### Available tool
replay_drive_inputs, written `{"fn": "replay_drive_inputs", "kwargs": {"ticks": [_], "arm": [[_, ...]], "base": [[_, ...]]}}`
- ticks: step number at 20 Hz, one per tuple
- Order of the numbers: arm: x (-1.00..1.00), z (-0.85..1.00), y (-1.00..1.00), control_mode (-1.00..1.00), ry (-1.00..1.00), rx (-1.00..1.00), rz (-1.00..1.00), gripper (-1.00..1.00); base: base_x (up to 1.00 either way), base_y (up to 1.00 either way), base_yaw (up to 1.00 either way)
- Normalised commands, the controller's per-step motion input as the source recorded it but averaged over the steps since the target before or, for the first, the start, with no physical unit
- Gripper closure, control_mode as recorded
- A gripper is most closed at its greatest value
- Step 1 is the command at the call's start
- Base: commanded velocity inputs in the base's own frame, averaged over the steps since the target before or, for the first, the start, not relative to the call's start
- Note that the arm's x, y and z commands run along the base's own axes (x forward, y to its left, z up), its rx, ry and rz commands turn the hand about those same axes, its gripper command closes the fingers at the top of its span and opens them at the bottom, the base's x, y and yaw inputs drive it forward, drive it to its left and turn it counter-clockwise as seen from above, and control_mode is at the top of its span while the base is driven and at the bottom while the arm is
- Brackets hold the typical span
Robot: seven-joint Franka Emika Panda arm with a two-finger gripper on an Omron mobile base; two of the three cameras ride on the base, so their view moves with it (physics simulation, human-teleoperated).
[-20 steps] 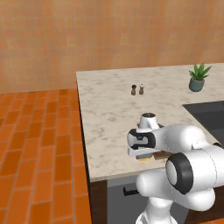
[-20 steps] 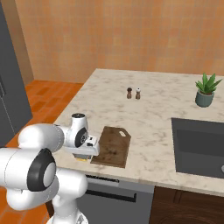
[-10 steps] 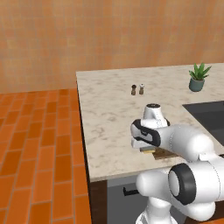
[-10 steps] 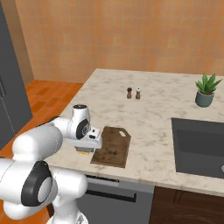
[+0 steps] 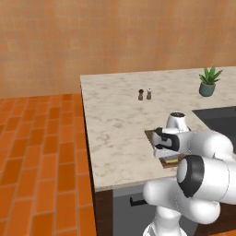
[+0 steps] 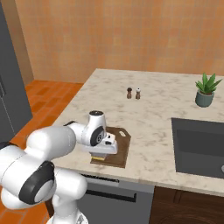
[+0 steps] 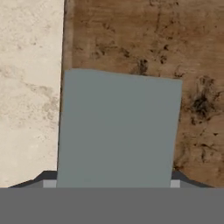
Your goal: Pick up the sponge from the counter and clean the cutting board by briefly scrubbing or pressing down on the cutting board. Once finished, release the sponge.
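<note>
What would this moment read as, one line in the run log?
phase: scrubbing | grey-blue, yellow-bottomed rectangular sponge: held by gripper | on dark brown wooden cutting board
</note>
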Motion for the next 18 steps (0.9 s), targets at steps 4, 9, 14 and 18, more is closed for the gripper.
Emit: {"fn": "replay_drive_inputs", "kwargs": {"ticks": [4,9,14,18], "arm": [[0.00,-0.30,-0.04,-1.00,-0.02,0.00,0.00,1.00],[0.14,-0.15,0.00,-1.00,0.00,0.00,0.00,1.00],[0.25,-0.01,0.00,-1.00,-0.03,0.00,0.00,1.00],[0.33,0.00,0.03,-1.00,-0.05,0.00,0.00,1.00]], "base": [[0.00,0.00,0.00],[0.00,0.00,0.00],[0.00,0.00,0.00],[0.00,0.00,0.00]]}}
